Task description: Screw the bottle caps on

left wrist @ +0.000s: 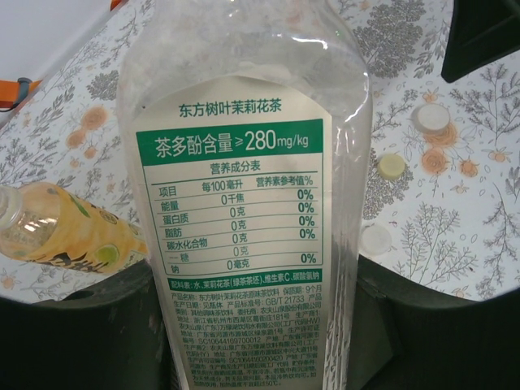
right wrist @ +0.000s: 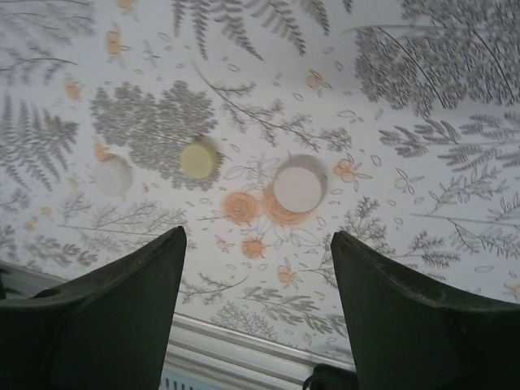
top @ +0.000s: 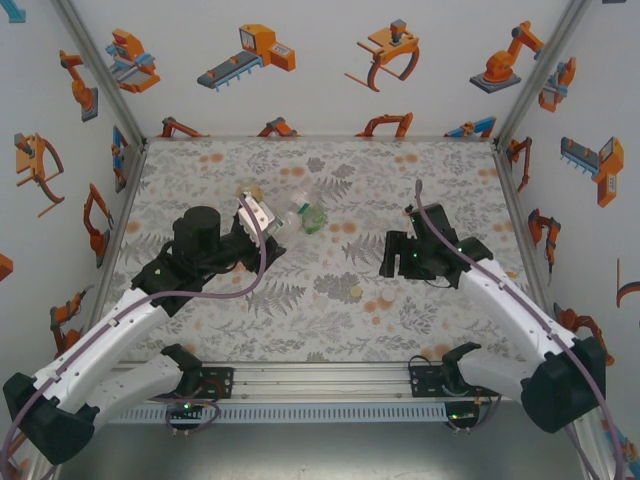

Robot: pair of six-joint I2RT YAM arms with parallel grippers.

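My left gripper [left wrist: 252, 329] is shut on the slim clear bottle [left wrist: 244, 162] with the green-white label, whose body stands between the dark fingers [left wrist: 73, 333]. In the top view this gripper [top: 262, 216] holds the bottle [top: 287, 217] over the table's back middle. An amber-yellow bottle [left wrist: 69, 237] lies on its side to the left. Three bottle caps lie loose on the cloth: a white one [right wrist: 299, 185], a yellow-green one [right wrist: 198, 159] and another white one [right wrist: 112, 175]. My right gripper [right wrist: 258, 244] hangs open and empty just short of them, low over the table [top: 393, 258].
A short green-tinted bottle [top: 314, 217] sits just right of the held bottle. The caps [top: 356, 292] lie between the two arms, near the table's front. The metal rail at the front edge [right wrist: 244, 349] runs well clear of the right fingers. Walls close in the sides and back.
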